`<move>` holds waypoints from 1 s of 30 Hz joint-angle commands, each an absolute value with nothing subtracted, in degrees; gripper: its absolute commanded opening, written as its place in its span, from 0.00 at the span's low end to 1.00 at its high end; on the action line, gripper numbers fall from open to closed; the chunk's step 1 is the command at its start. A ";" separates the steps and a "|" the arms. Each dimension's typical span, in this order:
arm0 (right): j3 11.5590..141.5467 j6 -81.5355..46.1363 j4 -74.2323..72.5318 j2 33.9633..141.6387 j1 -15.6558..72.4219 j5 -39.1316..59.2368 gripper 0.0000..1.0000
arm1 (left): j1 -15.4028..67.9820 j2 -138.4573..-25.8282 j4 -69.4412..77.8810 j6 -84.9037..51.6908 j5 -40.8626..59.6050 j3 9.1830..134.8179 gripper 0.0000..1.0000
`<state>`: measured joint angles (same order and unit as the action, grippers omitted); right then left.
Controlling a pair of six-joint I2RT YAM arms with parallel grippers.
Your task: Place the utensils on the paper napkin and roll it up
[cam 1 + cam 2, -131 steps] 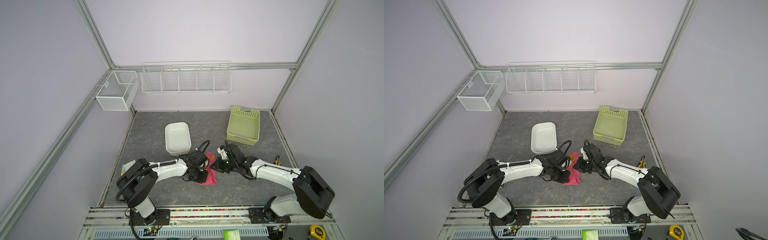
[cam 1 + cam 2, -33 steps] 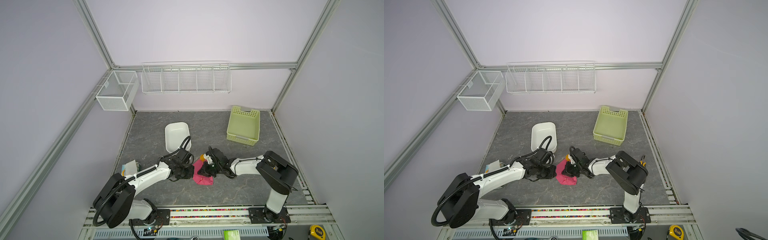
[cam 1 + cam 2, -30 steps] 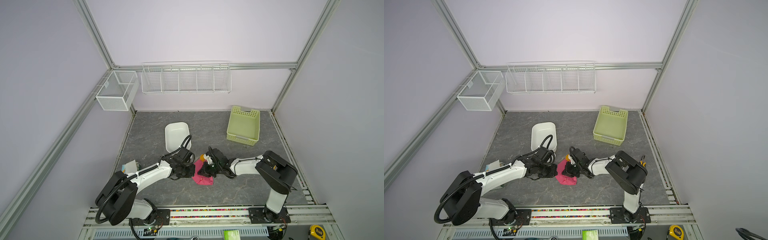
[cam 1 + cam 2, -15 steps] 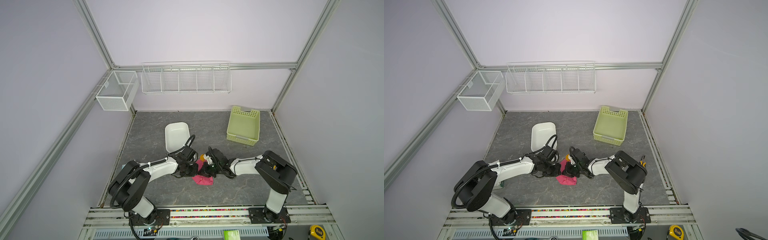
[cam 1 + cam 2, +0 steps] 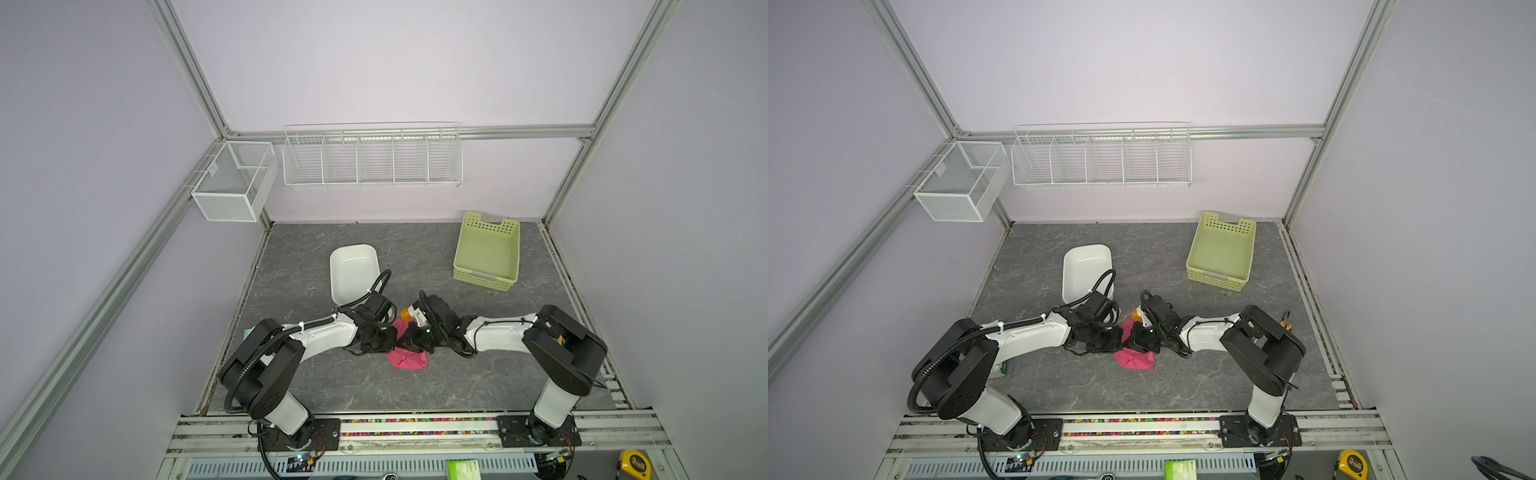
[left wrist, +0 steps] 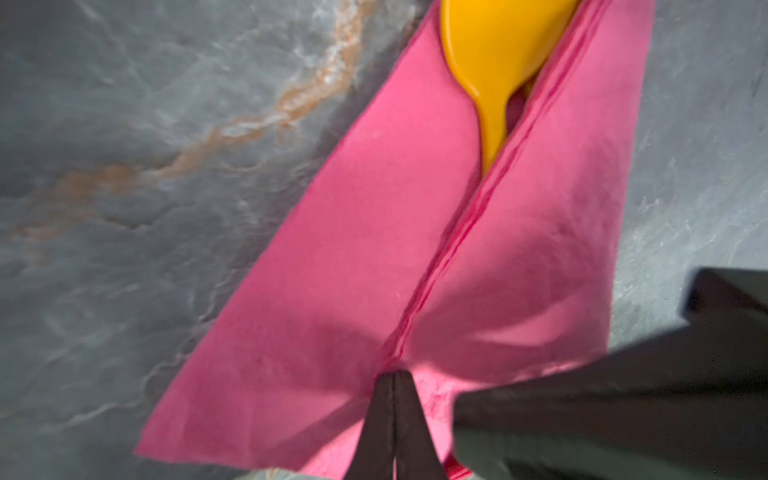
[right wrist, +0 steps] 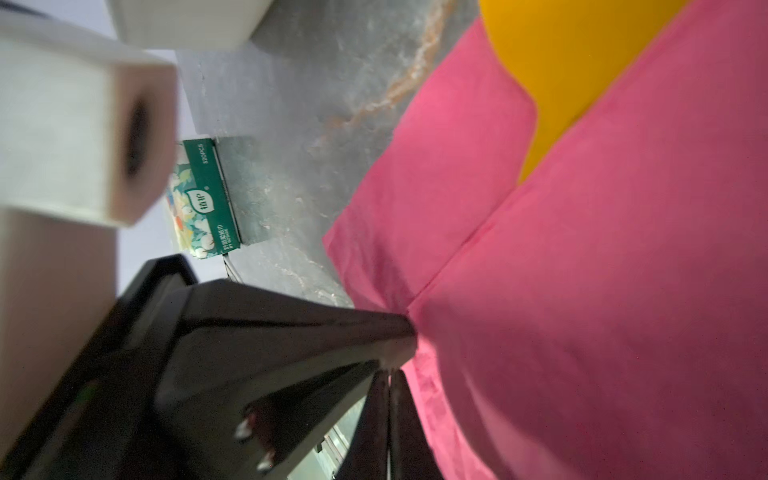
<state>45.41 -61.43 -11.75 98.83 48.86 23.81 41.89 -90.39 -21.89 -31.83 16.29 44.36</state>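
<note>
Our left pincer point(image 6: 391, 380) and right pincer point(image 7: 390, 376) are both closed, tips at the thin pink-red paper napkin point(image 6: 374, 249), which is folded over the slim orange plastic spoon point(image 6: 494, 62) just ahead. The paper looks limp and tear-prone, so we'd pinch its loose edge gently.

Thin paper napkin point(image 6: 353, 257): plain pink-red — round-bowled plastic spoon point(image 6: 494, 50): orange-yellow; stone-look tabletop point(image 6: 124, 216): grey, veined white and rust; perforated plastic basket point(image 5: 486, 253): pale green — tissue pack point(image 7: 208, 199): green, flower-printed

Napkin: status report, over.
Left gripper shut, right gripper shut, tips at napkin fold. Napkin folded over orange spoon, bowl sticking out. No obstruction seen.
</note>
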 commanded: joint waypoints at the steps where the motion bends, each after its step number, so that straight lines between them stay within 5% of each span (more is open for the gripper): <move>1: 43.11 -60.85 -8.24 94.14 48.33 22.92 0.07 | 41.75 -92.23 -22.77 -30.67 14.41 43.57 0.00; 13: 35.37 -57.17 2.88 80.83 46.60 20.44 0.07 | 41.75 -92.46 -23.11 -30.25 14.67 43.68 0.00; 30: 34.39 -55.98 0.00 87.62 46.77 24.09 0.07 | 41.75 -92.24 -24.22 -29.97 13.94 44.08 0.00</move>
